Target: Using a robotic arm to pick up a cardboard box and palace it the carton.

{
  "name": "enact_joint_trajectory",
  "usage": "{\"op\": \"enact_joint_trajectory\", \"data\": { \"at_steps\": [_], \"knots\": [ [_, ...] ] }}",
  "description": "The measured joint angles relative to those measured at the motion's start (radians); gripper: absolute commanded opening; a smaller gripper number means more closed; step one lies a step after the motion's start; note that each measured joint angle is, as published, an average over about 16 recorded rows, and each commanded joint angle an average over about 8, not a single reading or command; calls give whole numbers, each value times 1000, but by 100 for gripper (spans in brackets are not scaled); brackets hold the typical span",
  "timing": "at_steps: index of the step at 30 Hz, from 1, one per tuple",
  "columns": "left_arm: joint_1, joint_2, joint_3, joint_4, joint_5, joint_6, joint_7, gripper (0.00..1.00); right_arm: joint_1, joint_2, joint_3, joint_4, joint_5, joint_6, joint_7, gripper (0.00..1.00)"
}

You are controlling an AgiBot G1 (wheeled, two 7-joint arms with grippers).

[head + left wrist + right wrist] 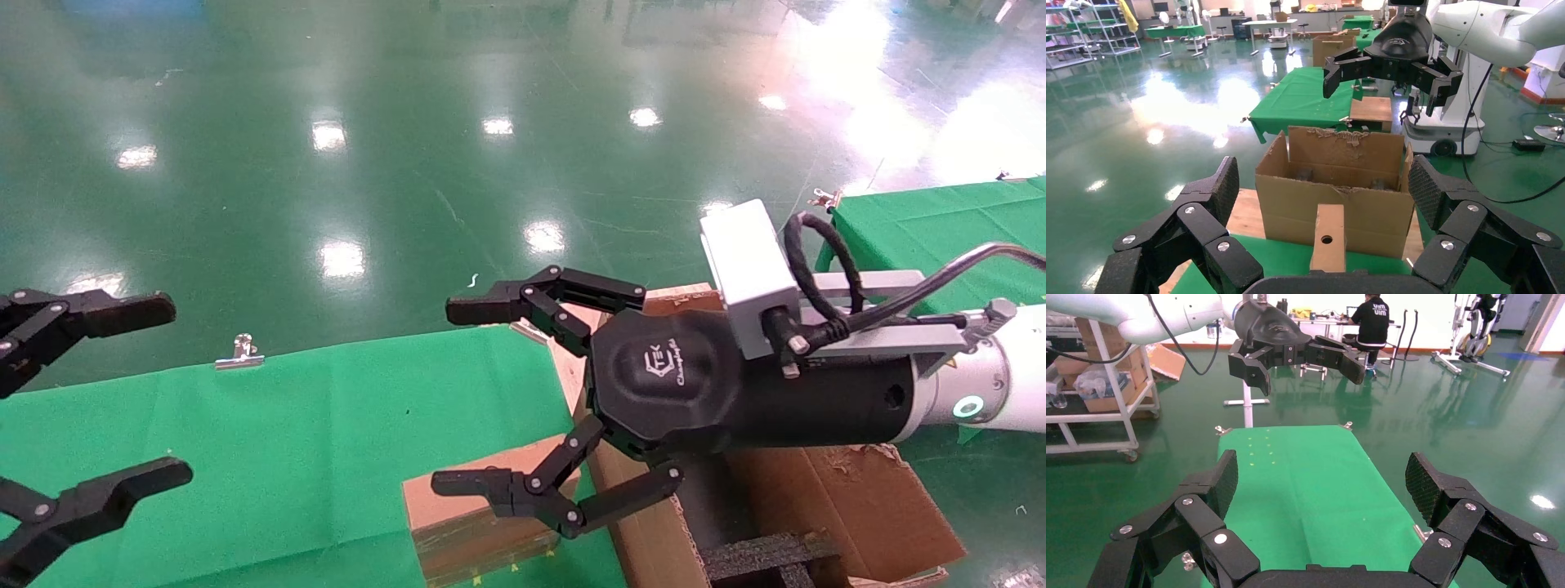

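While my right claw [458, 400] is hovering wide open and empty, the cardboard box [466, 523] is lying on the bench [286, 425] directly below it, beside the carton [825, 498]; left claw [122, 392] is idling open, farther off.

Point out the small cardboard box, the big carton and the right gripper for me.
cardboard box [1327, 237], left wrist view, on its holed face.
carton [1364, 214], left wrist view, on its front wall.
right gripper [453, 396], head view, midway between its open fingertips.

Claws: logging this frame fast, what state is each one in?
Left claw: open, empty.
Right claw: open, empty, above the cardboard box.
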State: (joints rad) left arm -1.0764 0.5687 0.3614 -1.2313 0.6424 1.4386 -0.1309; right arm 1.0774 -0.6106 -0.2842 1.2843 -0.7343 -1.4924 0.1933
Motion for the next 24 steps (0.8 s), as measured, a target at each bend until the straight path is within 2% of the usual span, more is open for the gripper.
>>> {"op": "enact_joint_trajectory", "data": {
  "at_steps": [13,14,15,21,22,24],
  "knots": [
    [0,0,0,0,0,0,0,100,0,0,0,0,0,0,0,100],
    [0,0,0,0,0,0,0,94,0,0,0,0,0,0,0,100],
    [0,0,0,0,0,0,0,84,0,0,0,0,0,0,0,100],
    [0,0,0,0,0,0,0,9,0,0,0,0,0,0,0,100],
    [0,0,0,0,0,0,0,2,0,0,0,0,0,0,0,100],
    [0,0,0,0,0,0,0,0,0,0,0,0,0,0,0,100]
  ]
}}
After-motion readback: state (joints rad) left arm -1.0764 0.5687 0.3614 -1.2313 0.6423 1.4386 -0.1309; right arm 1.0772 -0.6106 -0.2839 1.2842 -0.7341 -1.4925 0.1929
